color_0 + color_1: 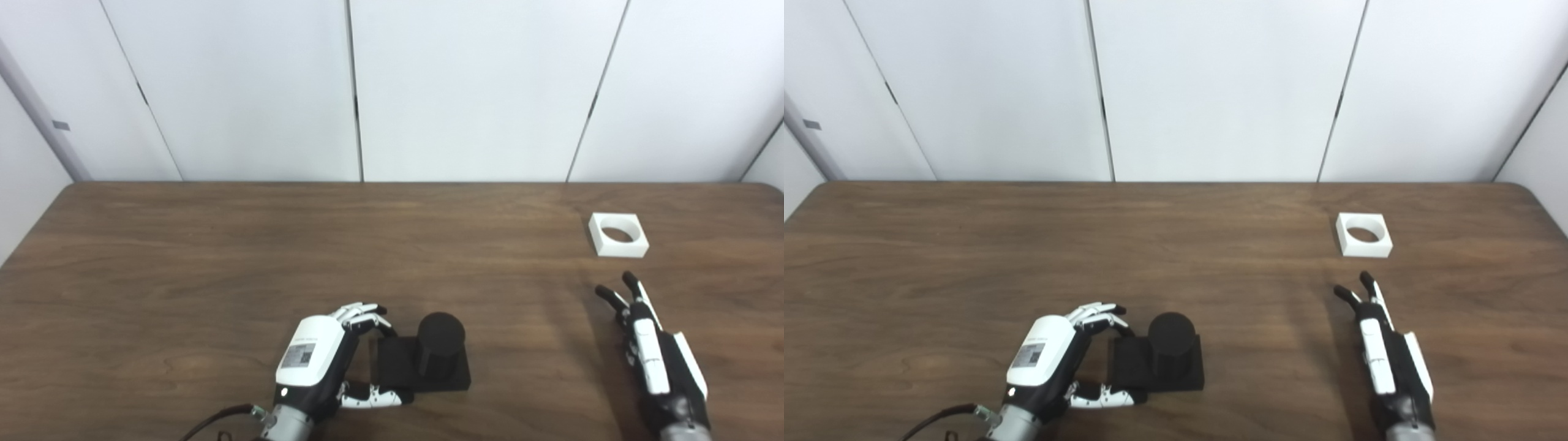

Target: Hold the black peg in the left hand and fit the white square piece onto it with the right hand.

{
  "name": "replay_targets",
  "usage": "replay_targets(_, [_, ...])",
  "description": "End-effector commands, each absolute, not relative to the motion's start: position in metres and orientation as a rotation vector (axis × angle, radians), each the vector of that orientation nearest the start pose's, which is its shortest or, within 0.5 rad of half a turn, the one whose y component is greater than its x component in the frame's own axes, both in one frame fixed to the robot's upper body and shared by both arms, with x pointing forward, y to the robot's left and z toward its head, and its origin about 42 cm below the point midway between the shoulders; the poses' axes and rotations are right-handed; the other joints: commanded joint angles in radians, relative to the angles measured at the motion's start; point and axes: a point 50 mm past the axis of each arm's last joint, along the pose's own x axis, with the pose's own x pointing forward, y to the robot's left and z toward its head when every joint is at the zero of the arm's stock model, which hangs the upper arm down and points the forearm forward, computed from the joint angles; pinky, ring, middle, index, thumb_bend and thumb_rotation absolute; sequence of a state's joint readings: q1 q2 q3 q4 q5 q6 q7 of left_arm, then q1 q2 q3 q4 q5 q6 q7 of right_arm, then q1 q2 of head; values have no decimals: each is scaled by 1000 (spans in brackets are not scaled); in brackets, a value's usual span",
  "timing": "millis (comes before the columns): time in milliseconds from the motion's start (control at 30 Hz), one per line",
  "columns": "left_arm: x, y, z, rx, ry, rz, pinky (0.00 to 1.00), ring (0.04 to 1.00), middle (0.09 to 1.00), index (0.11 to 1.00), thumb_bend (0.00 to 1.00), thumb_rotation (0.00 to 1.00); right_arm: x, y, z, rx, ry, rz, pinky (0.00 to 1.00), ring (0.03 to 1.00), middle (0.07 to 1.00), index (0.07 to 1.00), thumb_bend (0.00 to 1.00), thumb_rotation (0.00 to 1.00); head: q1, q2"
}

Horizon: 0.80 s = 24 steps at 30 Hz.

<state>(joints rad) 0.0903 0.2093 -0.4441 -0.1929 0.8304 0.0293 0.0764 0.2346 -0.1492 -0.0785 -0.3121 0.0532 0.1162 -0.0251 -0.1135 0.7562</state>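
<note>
In the left eye view, the black peg [438, 346] stands upright on its flat black base at the near middle of the tabletop [245, 257]. The left hand [324, 361] sits just to the peg's left, its fingers [362, 313] curled round the far corner of the base and its thumb lying along the near edge. Whether they actually press on the base cannot be told; the peg itself is not clasped, and it lies to the right of the palm. The white square piece [618, 233], flat with its round hole facing up, lies far to the right. The right hand [652, 349] rests nearer the camera, its fingers [631, 288] stretched out, a little apart and holding nothing, aimed away from the camera towards the piece, which lies ahead of the fingertips and apart from them. The right hand is plainly the nearer to it, so the next move likely calls for a forward reach.

In the right eye view, the layout is the same: the piece [1363, 233] sits beyond the extended right hand [1387, 355], and the left hand [1053, 361] cups the base's left side beside the peg [1172, 343]. A small grey label shows on the back of the left hand; its print is too fine to read. No other writing is visible.
</note>
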Motion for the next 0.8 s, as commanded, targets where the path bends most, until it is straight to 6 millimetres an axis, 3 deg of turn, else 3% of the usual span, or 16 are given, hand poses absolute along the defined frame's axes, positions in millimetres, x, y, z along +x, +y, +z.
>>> replay_targets(0, [214,152,96,947,-178,-437,725,837,811,490,503,58,203,-276,127,-99,24,-107,1000,963,878,992,547,1000,0,0])
replay_targets(267, [210,152,94,930,-170,-472,716,839,816,490,504,58,202,-278,127,-119,16,-104,1000,968,881,992,569,1000,-17,-1])
replay_targets(467, [208,153,95,938,-163,-473,711,843,818,490,506,56,207,-284,142,-339,-39,-101,1000,929,883,995,565,986,-50,-6])
replay_targets(533, [208,153,96,942,-160,-470,711,844,819,490,506,55,214,-290,152,-358,-55,-103,1000,927,909,999,571,929,-50,-6])
replay_targets(600, [208,152,96,944,-157,-466,714,843,819,489,506,54,223,-300,162,-331,-70,-115,959,926,909,1000,606,771,-71,-14])
replay_targets(667, [208,152,97,949,-152,-459,715,841,820,489,507,53,233,-311,172,-321,-80,-132,992,948,913,1000,670,642,-71,-14])
replay_targets(767, [207,152,98,955,-149,-457,713,836,818,490,506,53,246,-326,186,-353,-95,-140,1000,965,930,1000,698,615,-101,-25])
